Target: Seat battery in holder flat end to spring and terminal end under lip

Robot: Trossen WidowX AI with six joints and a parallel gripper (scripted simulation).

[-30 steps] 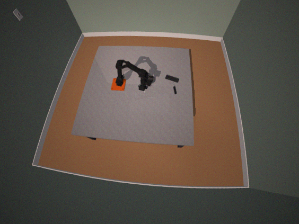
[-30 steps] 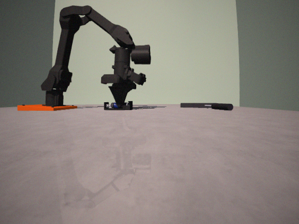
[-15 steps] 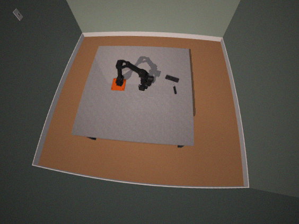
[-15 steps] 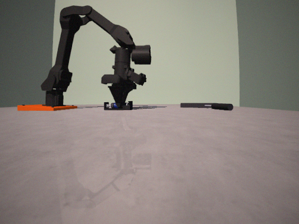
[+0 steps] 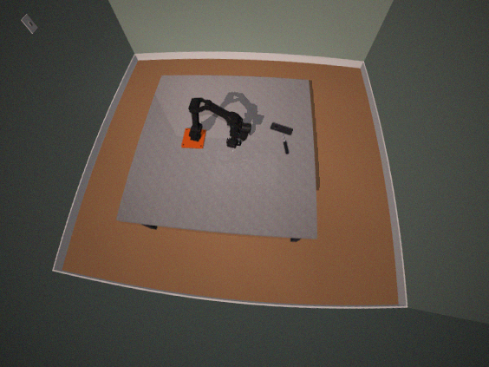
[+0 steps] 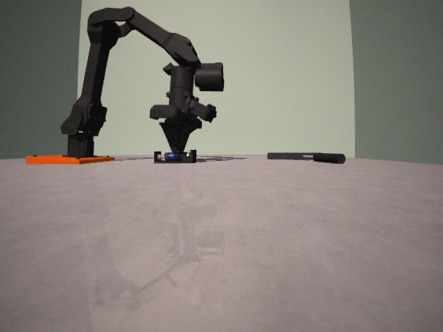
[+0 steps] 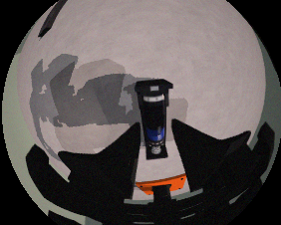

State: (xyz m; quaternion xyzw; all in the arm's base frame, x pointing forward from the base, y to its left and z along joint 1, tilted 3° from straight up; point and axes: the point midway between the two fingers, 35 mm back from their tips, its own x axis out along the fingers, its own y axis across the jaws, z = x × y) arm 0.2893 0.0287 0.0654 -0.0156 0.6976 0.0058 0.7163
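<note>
The black holder [image 6: 194, 158] [image 7: 144, 89] stands on the table, its tall lipped end away from the arm's base and its spring end toward it. The battery [image 6: 171, 156] [image 7: 155, 134], dark with a blue band and a silver ring, lies lengthwise in the holder, the blue end by the spring and the silver end by the lip. It looks roughly level; whether the terminal is fully under the lip cannot be told. My gripper [image 6: 177, 151] [image 7: 155, 123] is open, its fingertips apart on either side of the holder's middle, low over the battery. In the top view the arm hides the holder.
The arm's orange base plate [image 5: 186, 144] [image 6: 51, 160] [image 7: 161, 185] is behind the holder's spring end. A dark flat bar [image 5: 281, 128] [image 6: 291, 156] and a dark cylinder with a thin light tip [image 5: 286, 147] [image 6: 330, 158] lie on the far side, toward the table's edge.
</note>
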